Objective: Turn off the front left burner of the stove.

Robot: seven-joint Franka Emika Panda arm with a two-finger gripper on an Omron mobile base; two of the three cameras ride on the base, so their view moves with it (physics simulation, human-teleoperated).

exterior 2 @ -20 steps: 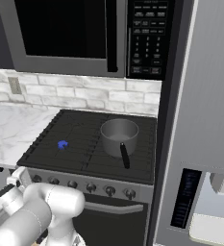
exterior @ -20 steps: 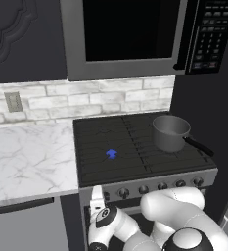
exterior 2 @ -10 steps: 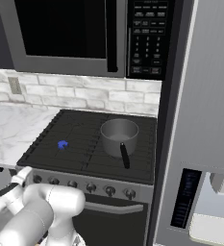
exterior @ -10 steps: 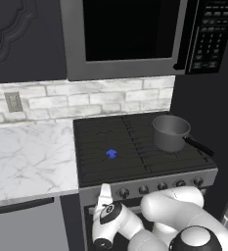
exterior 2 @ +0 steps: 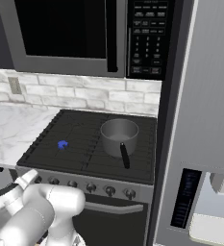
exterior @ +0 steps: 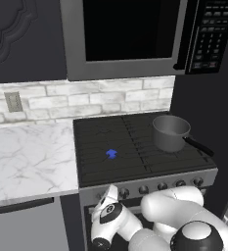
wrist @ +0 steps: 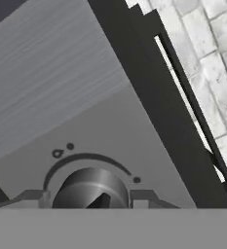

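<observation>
Kitchen wall with microwave (exterior: 130, 37) and brick backsplash (exterior: 86, 100), seen above the stove (exterior: 145, 184).
On the stove, beside the marble bench (exterior: 27, 164), the front left burner (exterior: 111, 154) is seen with a small blue flame lit; the grey saucepan (exterior: 170, 132) is carried on the right grate. The white arm is bent low before the stove front, its wrist reaching the left end of the knob row, so the leftmost knob is hidden in the left base view. From the hand view alone, a round dark knob (wrist: 90, 189), partly cut off at the bottom edge, is shown between the fingers of the gripper (wrist: 90, 198), which is open wide around it.
</observation>
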